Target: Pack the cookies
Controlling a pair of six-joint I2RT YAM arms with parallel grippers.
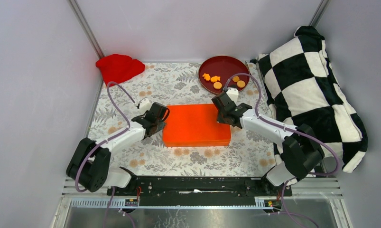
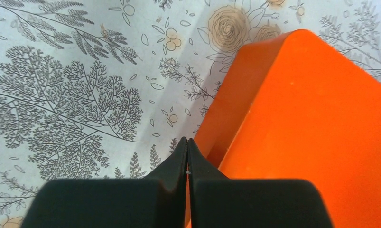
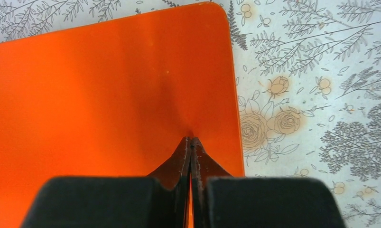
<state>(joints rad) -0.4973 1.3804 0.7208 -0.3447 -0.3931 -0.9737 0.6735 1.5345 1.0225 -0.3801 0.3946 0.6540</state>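
Pale grey walls [image 1: 32, 71] close in a surface [image 1: 179, 85] draped with a matt cloth printed in fine grey ferns, trees and tan roses. Between the two tools lies one orange box [image 1: 196, 124]. It is flat and rectangular, with rounded corners and a smooth, glossy lid that mirrors whatever is over it.

The left tool [image 2: 187, 142] has its two black, wedge-shaped fingers pressed tip to tip with nothing between them. The tips sit just beside the box's left side wall; whether they touch it cannot be told. The right tool [image 3: 190, 140] is likewise fully closed and empty. Its tips are over the lid close to the box's right edge, and their reflection meets them in the gloss.

Beyond the right tool, well apart from the left one, stands one round, dark red plate [image 1: 217, 64] with a shallow rim and a shiny face. On it are the cookies [image 1: 218, 85], five in view, all orange, small and flat. Three are plain round discs and two have irregular, lobed outlines. One purple cable [image 1: 247, 75] arcs across the plate's right side.

Beyond the left tool, at the surface's far corner, lies one crumpled red cloth [image 1: 119, 66], soft and fuzzy. On the right tool's outer side slumps one plump cushion [image 1: 311, 80] in large black and white checks.
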